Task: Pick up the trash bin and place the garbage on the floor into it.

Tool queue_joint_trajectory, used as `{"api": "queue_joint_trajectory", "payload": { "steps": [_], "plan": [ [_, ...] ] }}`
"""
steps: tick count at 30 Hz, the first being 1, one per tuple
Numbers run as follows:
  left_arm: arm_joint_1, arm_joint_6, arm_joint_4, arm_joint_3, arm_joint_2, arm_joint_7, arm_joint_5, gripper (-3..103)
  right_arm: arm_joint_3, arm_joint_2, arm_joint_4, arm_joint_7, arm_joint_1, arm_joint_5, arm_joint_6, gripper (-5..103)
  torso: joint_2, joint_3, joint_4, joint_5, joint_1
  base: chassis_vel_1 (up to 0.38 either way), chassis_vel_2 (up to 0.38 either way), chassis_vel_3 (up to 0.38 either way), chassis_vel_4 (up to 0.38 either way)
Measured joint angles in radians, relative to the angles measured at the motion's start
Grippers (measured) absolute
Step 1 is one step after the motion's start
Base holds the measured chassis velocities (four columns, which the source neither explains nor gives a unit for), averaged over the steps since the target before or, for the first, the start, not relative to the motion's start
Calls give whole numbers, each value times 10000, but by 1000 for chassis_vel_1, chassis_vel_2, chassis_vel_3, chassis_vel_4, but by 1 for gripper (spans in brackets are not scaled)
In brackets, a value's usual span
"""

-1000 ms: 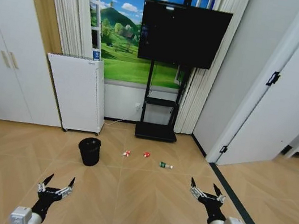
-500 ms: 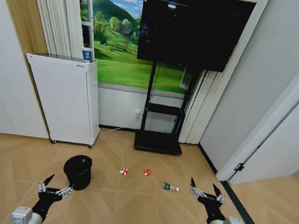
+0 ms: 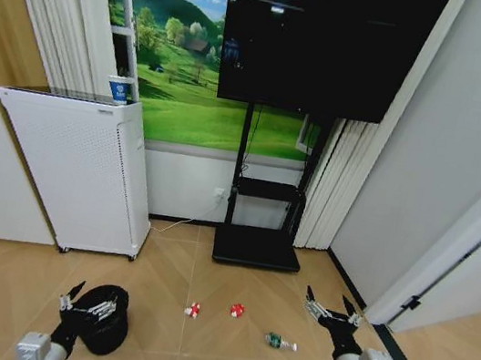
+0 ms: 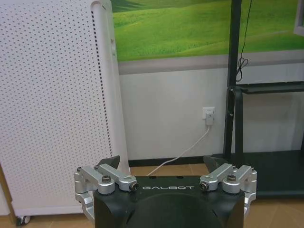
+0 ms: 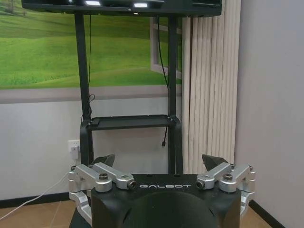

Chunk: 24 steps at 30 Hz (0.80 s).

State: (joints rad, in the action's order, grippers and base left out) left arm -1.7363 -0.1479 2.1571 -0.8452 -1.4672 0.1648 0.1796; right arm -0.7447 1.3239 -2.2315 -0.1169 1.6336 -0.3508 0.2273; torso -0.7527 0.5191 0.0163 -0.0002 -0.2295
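The black trash bin [image 3: 112,330] stands on the wood floor at the lower left, partly behind my left gripper [image 3: 93,301], which is open and held above the floor in front of it. The garbage lies to the bin's right in a loose row: a red-and-white scrap [image 3: 193,310], a red ball-like piece [image 3: 237,310] and a small clear bottle with a green label [image 3: 280,342]. My right gripper [image 3: 335,306] is open, raised just right of the bottle. Both wrist views show open, empty grippers [image 4: 161,162] [image 5: 159,159] facing the wall.
A tall white perforated appliance [image 3: 76,171] stands against the wall behind the bin, with a blue-and-white cup [image 3: 119,89] on top. A TV [image 3: 318,45] on a black stand [image 3: 257,249] is behind the garbage. A white door and wall [image 3: 466,236] close the right side.
The whole picture has shifted: the camera has come closer to the wall, so the bin, garbage and appliance appear nearer and lower. Both grippers keep the same open pose.
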Motion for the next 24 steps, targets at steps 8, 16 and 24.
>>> {"api": "queue_joint_trajectory", "payload": {
  "steps": [8, 16, 24],
  "plan": [
    [3, -59, 0, -6, 12, -5, 7, 99, 29, -4, 34, -113, -41, -19, -4, 100, 1, 2, 0, 1, -1, -357, 362, 348, -355],
    [-139, -178, 36, -61, 27, -20, 40, 100, -22, -47, 90, -213, 11, 137, -91, 100, 4, 4, -2, 1, -9, -224, 245, 198, -202],
    [-496, -215, -117, -218, 49, -221, 93, 100, -43, -4, 128, -184, 59, 165, -152, 100, -1, -2, -1, 2, 8, 27, -28, -35, 28]
  ]
}}
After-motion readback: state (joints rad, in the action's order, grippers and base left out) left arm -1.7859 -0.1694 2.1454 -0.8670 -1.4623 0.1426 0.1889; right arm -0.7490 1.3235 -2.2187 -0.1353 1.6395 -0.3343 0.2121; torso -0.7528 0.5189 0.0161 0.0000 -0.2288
